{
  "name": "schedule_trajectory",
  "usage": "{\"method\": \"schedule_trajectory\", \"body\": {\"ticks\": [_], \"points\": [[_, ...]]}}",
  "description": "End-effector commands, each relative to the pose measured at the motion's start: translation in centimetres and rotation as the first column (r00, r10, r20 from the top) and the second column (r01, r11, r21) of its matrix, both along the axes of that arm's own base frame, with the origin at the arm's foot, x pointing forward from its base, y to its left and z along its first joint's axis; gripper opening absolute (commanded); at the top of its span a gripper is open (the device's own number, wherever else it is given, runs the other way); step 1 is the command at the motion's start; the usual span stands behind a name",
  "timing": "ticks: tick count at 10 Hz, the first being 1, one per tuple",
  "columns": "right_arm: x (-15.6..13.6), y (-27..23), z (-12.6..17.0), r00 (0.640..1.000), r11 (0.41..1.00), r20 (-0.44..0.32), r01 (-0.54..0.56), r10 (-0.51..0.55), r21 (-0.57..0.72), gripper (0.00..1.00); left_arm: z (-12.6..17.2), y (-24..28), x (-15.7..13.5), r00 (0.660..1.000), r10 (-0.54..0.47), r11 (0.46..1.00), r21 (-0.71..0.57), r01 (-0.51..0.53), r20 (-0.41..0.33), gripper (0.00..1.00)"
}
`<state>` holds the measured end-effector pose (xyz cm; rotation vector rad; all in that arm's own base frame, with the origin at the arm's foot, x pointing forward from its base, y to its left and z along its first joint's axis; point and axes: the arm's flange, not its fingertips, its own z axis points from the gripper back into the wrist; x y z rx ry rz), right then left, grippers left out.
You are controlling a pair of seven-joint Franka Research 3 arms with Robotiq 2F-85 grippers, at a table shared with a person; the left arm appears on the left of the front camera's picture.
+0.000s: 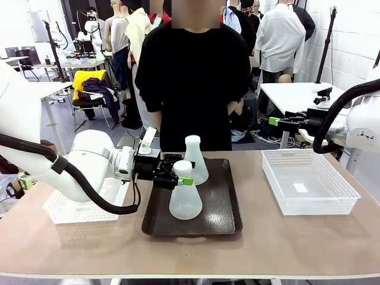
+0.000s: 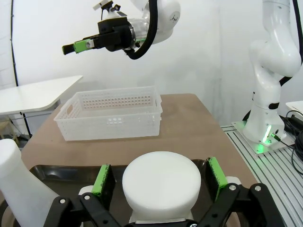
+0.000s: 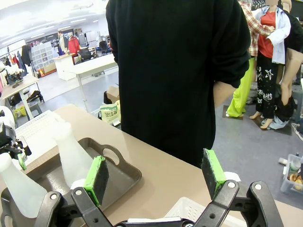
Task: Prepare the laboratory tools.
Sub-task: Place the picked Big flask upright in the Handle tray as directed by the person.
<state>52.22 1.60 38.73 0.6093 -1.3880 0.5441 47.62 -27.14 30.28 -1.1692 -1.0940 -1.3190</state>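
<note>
Left gripper (image 1: pixel 178 173) reaches in from 9 o'clock with jaws fully spread around the neck of the near flask (image 1: pixel 185 199). In the left wrist view the flask's round top sits centred between the two green pads (image 2: pixel 102 180), a thin gap on each side, so no contact is visible. Near flask stands upright at the middle of the brown tray (image 1: pixel 225 222). Far flask (image 1: pixel 195 159) is upright just behind it at about 1 o'clock, near the tray's back rim, close to the gripper's fingers.

Tray has bare floor at its 3 o'clock side and along the front rim. Open tabletop lies between the tray and the right basket (image 1: pixel 309 191) at 3 o'clock. Left basket (image 1: pixel 65 211) sits at 9 o'clock under the left arm.

Right gripper (image 1: pixel 279 122) hangs high above the table at 2 o'clock, jaws wide apart, holding nothing. A person (image 1: pixel 196 77) stands at 12 o'clock behind the far edge.
</note>
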Motion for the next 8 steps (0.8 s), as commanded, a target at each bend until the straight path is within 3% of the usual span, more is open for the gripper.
{"method": "schedule_trajectory", "body": {"ticks": [1,8], "points": [[0.11,-0.04,0.14,1.000,1.000,-0.012,-0.009,0.009,-0.008,1.00,0.00,-0.02,0.00,1.000,0.000,1.000,0.000,0.000,0.010,1.00],[0.11,-0.04,0.14,1.000,1.000,-0.012,-0.009,0.009,-0.008,1.00,0.00,-0.02,0.00,1.000,0.000,1.000,0.000,0.000,0.010,1.00]]}}
